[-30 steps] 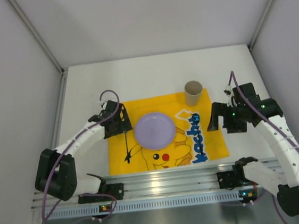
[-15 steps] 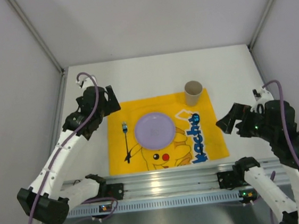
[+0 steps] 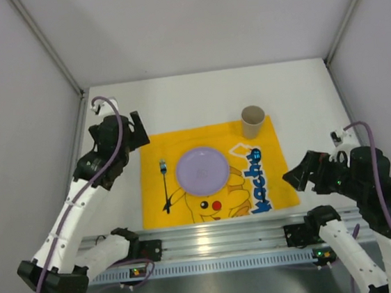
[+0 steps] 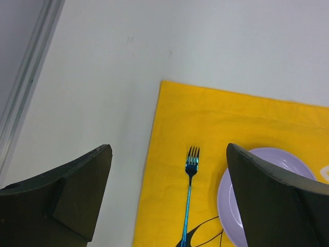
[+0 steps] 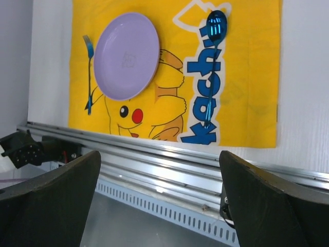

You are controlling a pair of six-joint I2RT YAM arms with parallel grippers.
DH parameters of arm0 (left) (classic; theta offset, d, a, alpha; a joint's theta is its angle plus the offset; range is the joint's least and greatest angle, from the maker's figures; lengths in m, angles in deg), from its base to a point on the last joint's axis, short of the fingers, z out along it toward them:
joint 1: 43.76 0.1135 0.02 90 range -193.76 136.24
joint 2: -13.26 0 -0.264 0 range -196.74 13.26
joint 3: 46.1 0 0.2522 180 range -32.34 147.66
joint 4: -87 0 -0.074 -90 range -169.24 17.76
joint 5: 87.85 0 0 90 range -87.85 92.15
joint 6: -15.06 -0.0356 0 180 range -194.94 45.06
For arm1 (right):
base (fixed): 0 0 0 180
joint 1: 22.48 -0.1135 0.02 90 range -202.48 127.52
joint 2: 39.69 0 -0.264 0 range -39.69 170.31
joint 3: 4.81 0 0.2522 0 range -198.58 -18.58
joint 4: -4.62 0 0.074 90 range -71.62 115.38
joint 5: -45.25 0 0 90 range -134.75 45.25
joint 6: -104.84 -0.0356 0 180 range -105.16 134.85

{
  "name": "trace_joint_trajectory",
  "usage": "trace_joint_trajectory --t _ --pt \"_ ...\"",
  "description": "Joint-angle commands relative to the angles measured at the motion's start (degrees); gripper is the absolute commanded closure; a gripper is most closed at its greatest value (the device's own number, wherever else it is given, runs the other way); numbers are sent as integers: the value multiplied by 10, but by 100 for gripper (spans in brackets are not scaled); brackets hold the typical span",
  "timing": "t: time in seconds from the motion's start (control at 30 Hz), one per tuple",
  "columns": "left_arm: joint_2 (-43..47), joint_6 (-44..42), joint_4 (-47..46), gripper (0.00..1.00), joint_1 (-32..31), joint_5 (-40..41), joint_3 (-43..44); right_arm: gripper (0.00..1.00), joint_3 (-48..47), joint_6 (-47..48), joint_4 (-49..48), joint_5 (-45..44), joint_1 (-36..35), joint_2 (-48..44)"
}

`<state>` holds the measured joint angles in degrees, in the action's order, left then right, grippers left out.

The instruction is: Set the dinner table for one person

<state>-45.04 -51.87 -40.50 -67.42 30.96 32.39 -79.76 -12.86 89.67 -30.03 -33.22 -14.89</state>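
Observation:
The white dinner table [image 3: 190,98] bears a yellow Pikachu mat [image 3: 180,137]. On the mat lie a purple plate [image 3: 202,169], a blue fork [image 3: 164,185] to its left and a blue spoon [image 3: 256,175] to its right. A beige cup [image 3: 253,121] stands upright at the mat's far right corner. My left gripper [image 3: 136,127] is open and empty, raised above the table beyond the mat's far left corner; its wrist view shows the fork [image 4: 189,190] and plate [image 4: 226,200] below. My right gripper [image 3: 296,175] is open and empty, raised off the mat's near right corner.
A metal rail [image 3: 219,238] runs along the table's near edge, also seen in the right wrist view [image 5: 169,154]. Grey walls close in the left, right and far sides. Bare white table [image 4: 103,77] lies left of and beyond the mat.
The left gripper has risen from beside the plate and moved back and left, leaving the fork on the mat. The right gripper has pulled back toward the near right.

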Motion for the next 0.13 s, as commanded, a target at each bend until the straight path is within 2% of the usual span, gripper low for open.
trace_joint_trajectory --t 0.0,0.1 --pt "33 -17 -16 2 3 18 3 0 4 -5 -40 39 -2 -7" --pt "35 -29 -20 2 3 49 -5 0 9 -7 -61 58 -2 -3"
